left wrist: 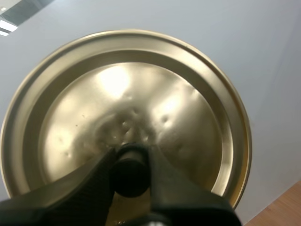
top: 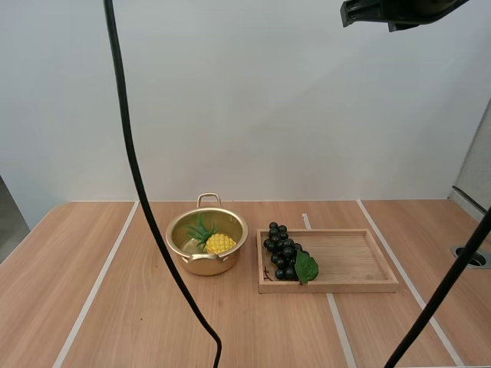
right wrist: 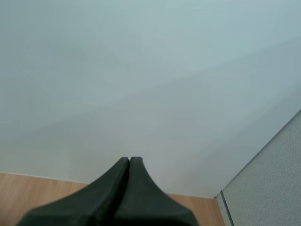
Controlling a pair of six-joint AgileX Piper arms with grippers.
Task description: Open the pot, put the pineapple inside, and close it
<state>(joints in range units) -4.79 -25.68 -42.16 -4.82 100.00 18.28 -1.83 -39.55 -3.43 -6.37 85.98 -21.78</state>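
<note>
Left claw [left wrist: 130, 157]: two black fingers [left wrist: 94, 183] pinching the black knob [left wrist: 130, 175] of the lid [left wrist: 141, 84], one finger on each side of the knob.

Lid: round, gold-coloured metal, lightly dented around the centre, with a raised rim all round. Seen face-on from the left wrist, held up against a pale wall, with a corner of the worktop [left wrist: 289, 209] showing past its edge.

Right claw [right wrist: 129, 164]: fingers pressed together into one dark wedge, gripping nothing. Pointed at the pale wall above the far edge of the worktop.

Pot [top: 205, 265]: gold-coloured, with a loop handle at its far side. Standing upright and uncovered on the worktop, left of centre in the high view.

Pineapple [top: 219, 244]: small, yellow body with a green crown. Lying inside the pot, crown turned toward the pot's far left.

Wooden tray [top: 353, 261]: shallow, rectangular, flat on the worktop just beside the pot on its right, with a narrow gap between them.

Bunch of grapes [top: 281, 251]: dark, resting in the tray at its left end, the end nearest the pot. One green leaf [top: 306, 267] lies against the bunch's near right side.

Worktop: light wood grain, crossed front to back by pale stripes [top: 96, 287].
</note>
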